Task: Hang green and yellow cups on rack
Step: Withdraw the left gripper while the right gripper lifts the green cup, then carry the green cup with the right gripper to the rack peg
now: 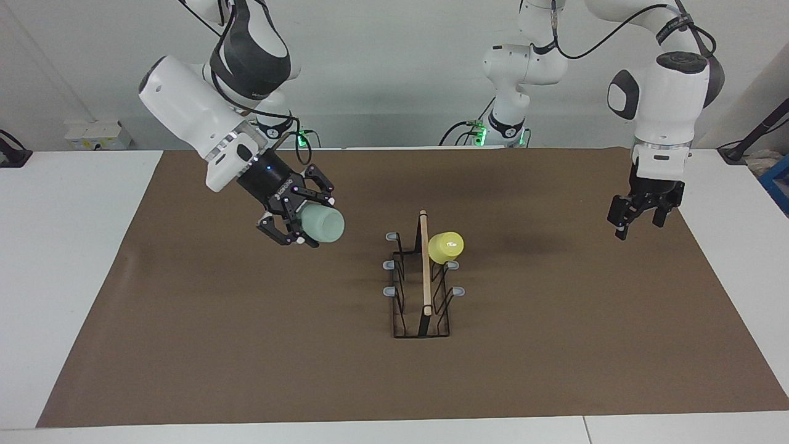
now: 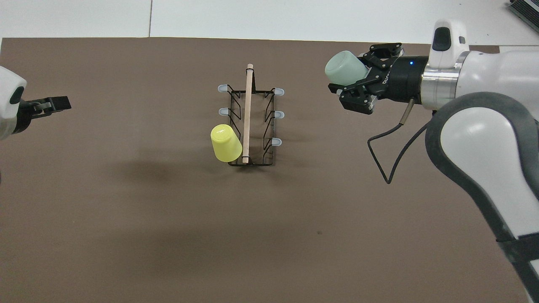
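Green cup (image 1: 322,225) clamped in right pincer (image 1: 296,229), over mat.

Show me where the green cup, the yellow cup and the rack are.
green cup (image 1: 323,226), facing view, its side wall.
yellow cup (image 1: 446,245), facing view, its side.
rack (image 2: 248,109), overhead view, its wooden rod.

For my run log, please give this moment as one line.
right hand: holds green cup in air | yellow cup: on rack | left hand: open, waits
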